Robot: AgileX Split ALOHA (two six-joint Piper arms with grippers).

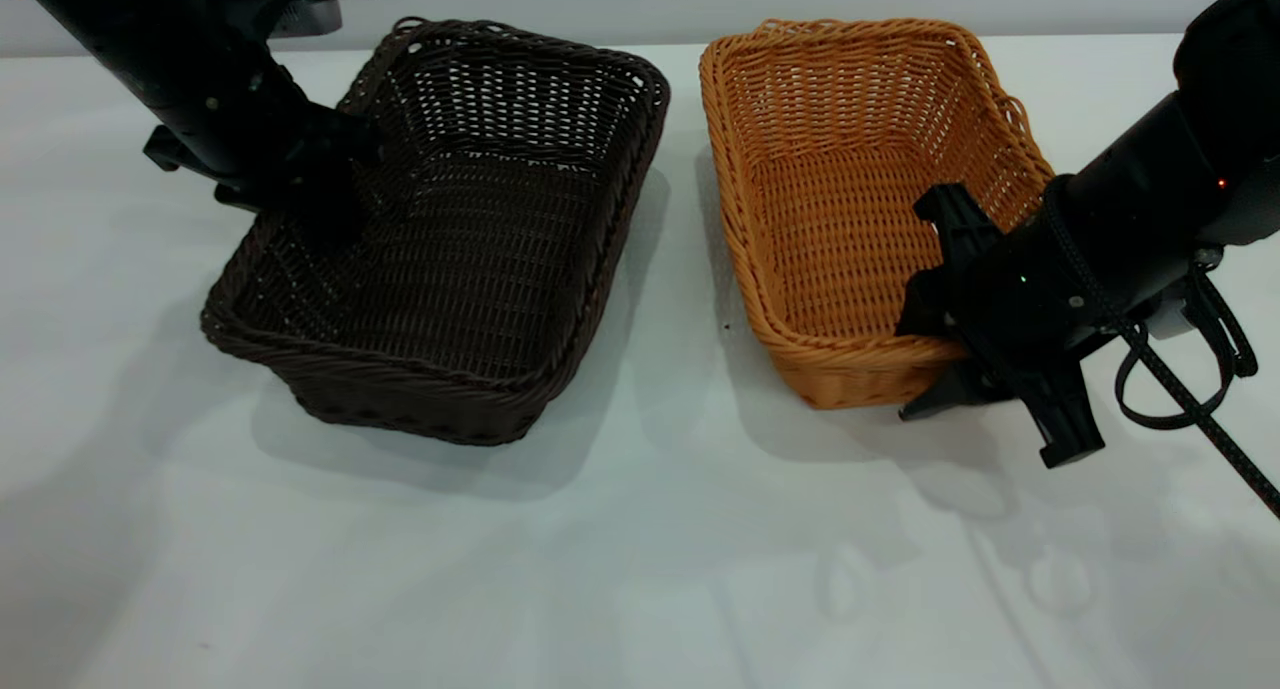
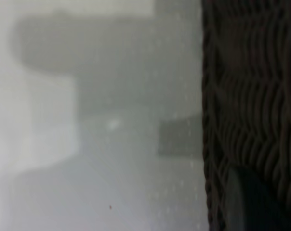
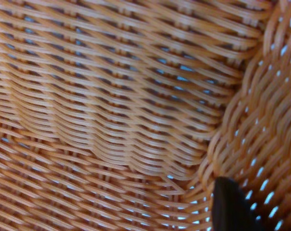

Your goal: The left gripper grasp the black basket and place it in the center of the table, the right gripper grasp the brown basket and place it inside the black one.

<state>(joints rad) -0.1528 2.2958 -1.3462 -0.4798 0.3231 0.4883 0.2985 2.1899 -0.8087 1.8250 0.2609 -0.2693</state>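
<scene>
The black basket (image 1: 470, 239) stands on the table (image 1: 640, 569) left of centre. My left gripper (image 1: 335, 219) reaches down at its left rim, with its tip just inside the wall. The left wrist view shows that rim and wall (image 2: 251, 96) beside bare table (image 2: 87, 144). The brown basket (image 1: 850, 179) stands right of centre, apart from the black one. My right gripper (image 1: 902, 369) is open astride the brown basket's near wall at the right corner. One finger is inside and one outside. The right wrist view shows the inner finger (image 3: 227, 207) against the woven wall (image 3: 112, 96).
A strip of bare table separates the two baskets. The table's wide front half lies in front of them. A black cable (image 1: 1180, 389) loops from the right arm over the table at the right edge.
</scene>
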